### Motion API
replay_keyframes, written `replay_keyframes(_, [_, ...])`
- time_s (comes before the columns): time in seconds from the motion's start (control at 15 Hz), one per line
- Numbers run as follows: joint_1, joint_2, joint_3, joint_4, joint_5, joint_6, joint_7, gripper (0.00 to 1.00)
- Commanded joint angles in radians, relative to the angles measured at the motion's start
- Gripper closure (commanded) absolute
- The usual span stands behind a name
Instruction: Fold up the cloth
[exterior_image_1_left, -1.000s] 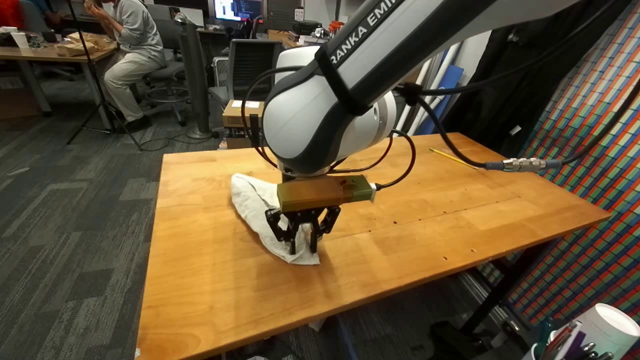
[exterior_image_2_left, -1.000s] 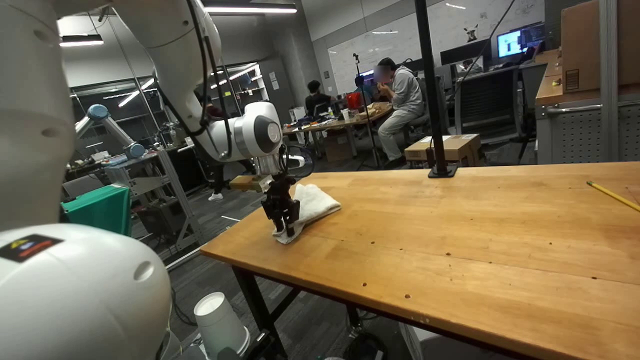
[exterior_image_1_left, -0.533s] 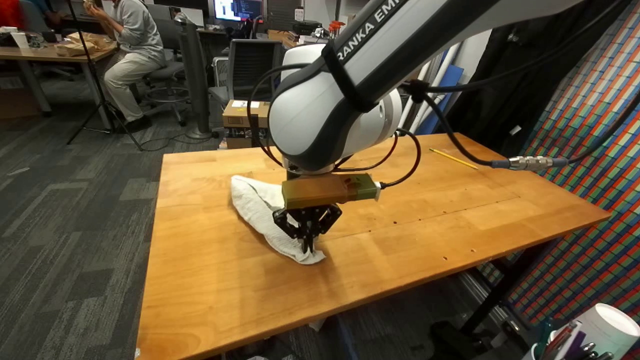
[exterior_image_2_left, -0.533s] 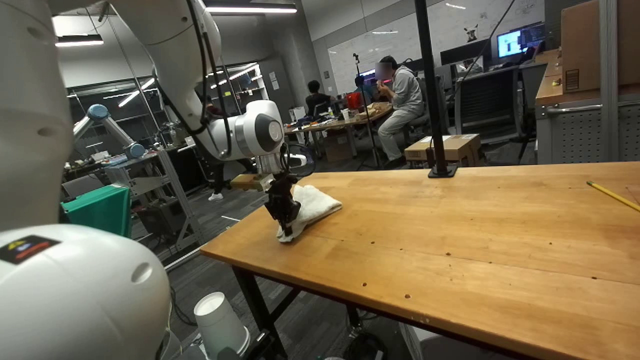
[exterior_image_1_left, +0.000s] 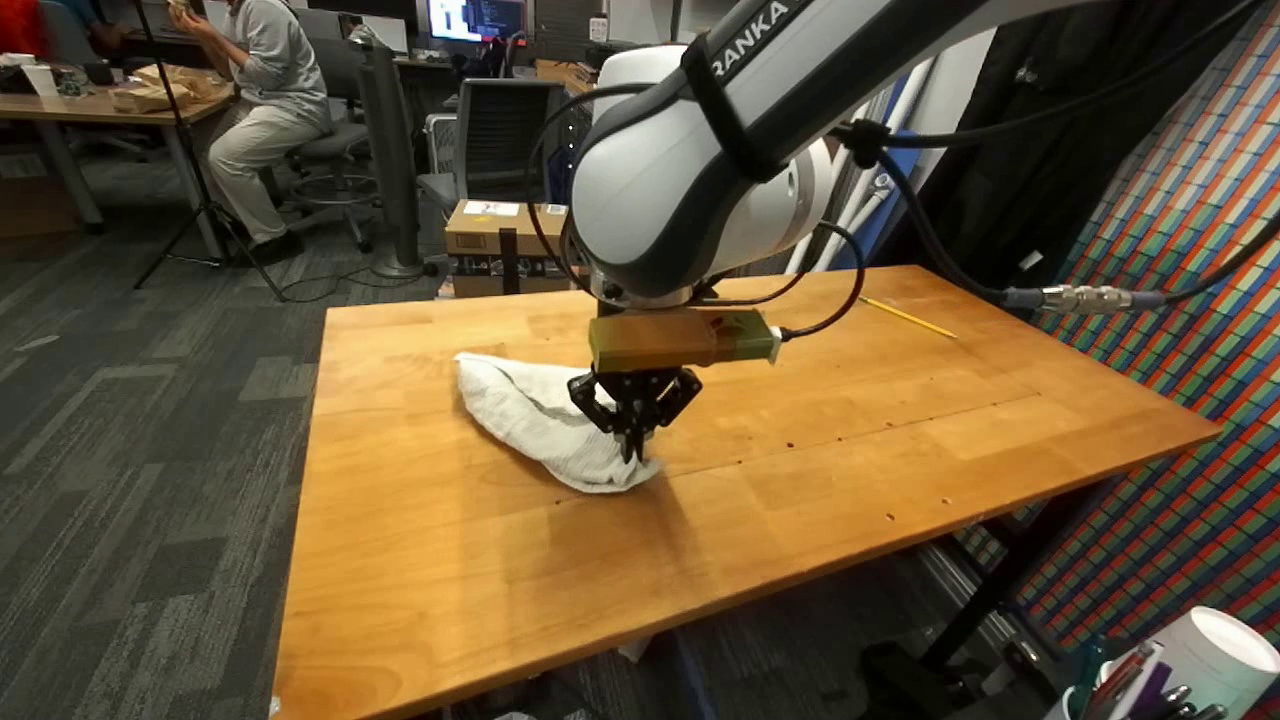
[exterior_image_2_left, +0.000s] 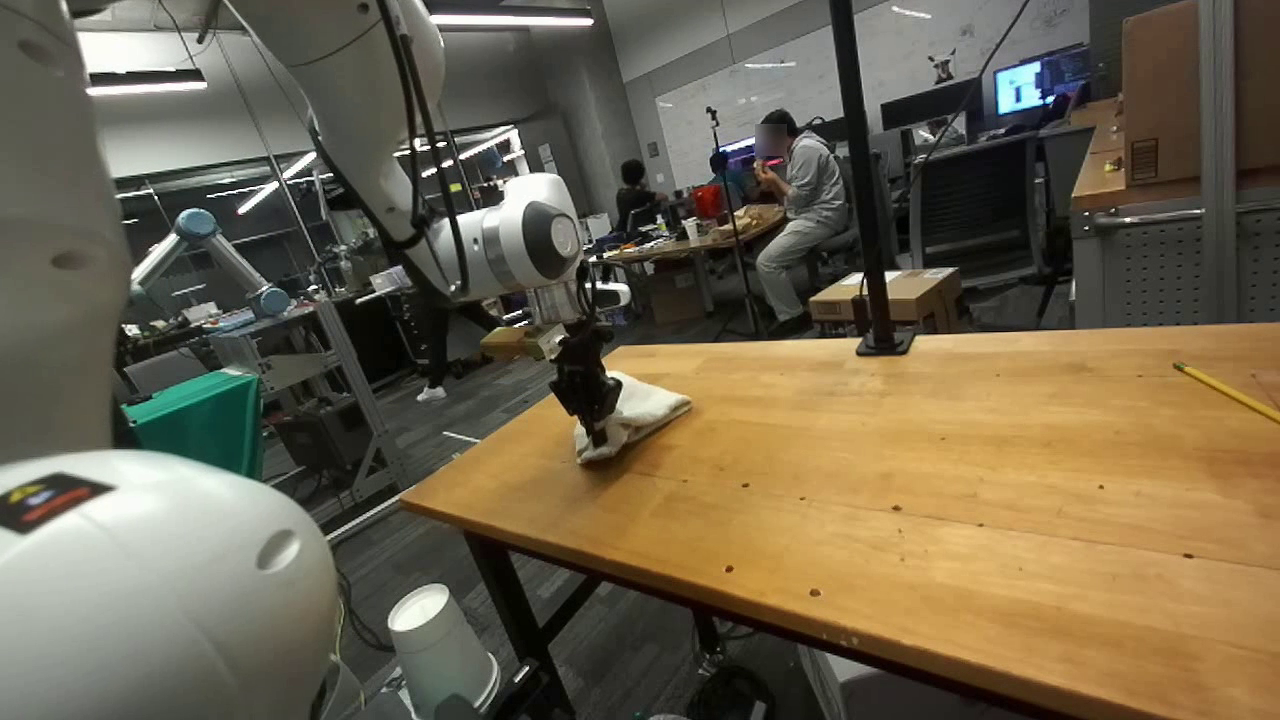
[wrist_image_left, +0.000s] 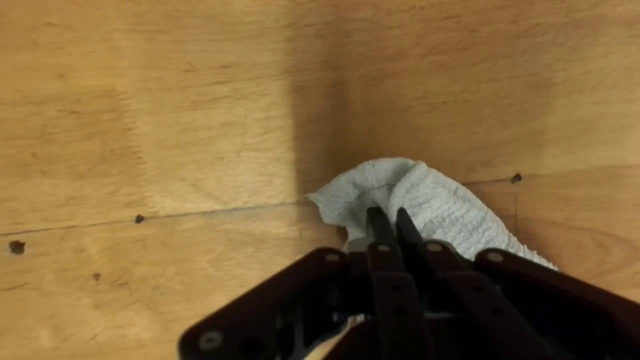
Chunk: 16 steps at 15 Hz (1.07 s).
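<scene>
Fingers (wrist_image_left: 381, 227): we see them pressed together, clamped on a pinch of the white cloth (wrist_image_left: 445, 212); whether they touch also the desk (exterior_image_1_left: 780, 510), we cannot tell.
Cloth at the fingers: in the wrist view it is gathered into a small ridge; a short tip goes out between 9 and 10 o'clock, and the larger part between 3 and 4 o'clock.
Whole cloth: it lies rumpled and folded over on the desk; in an exterior view (exterior_image_1_left: 535, 425) it stretches from the fingers toward 10 o'clock.
Block (exterior_image_1_left: 680, 340): this orange and green piece sits above the fingers, toward 1 o'clock.
Robot arm (exterior_image_1_left: 650, 200): white with dark parts, it stands over the block, and its upper portion leads to 1 o'clock.
Pencil (exterior_image_1_left: 908, 317): yellow, it lies on the same desk at 2 o'clock from the fingers, well apart from the cloth.
Cardboard boxes (exterior_image_1_left: 480, 240): we find them beyond the desk edge, at 11 o'clock.
</scene>
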Motion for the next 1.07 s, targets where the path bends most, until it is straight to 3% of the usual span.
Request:
replay_keyframes(0.0, [-0.013, -0.026, -0.014, 0.024, -0.039, -0.011, 0.007, 0.97])
replay_keyframes(0.53, [0.005, 0.011, -0.016, 0.169, -0.135, -0.063, 0.019, 0.97])
replay_keyframes(1.0, [0.073, 0.119, 0.006, 0.374, -0.231, -0.193, 0.022, 0.97])
